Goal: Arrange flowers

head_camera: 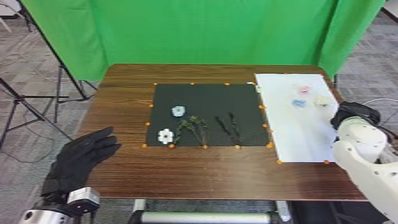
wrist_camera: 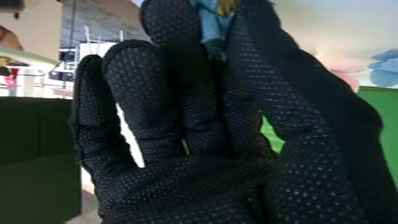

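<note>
Green curtain behind the counter, which is brown wood. Black mat on the counter, center; white sheet to its right. Left robot hand over the counter's left edge, fingers extended, barely spread, nothing in it. Right robot hand beside the white sheet, at the counter's right side; wrist view has its fingers straight, thumb close alongside, narrow slot between. A blue piece with a yellowish bit sits in that slot near the tips; cannot tell if gripped or just behind.

Task items: green leafy stems on the mat's near half, two dark stems to their right, apart. Light-blue flower on the mat, left of middle, farther back than white flower, which is near the mat's left edge. On the sheet's far half: blue flower, cream flower just right of it, pink flower farther back. Small orange markers along the mat's edges.
</note>
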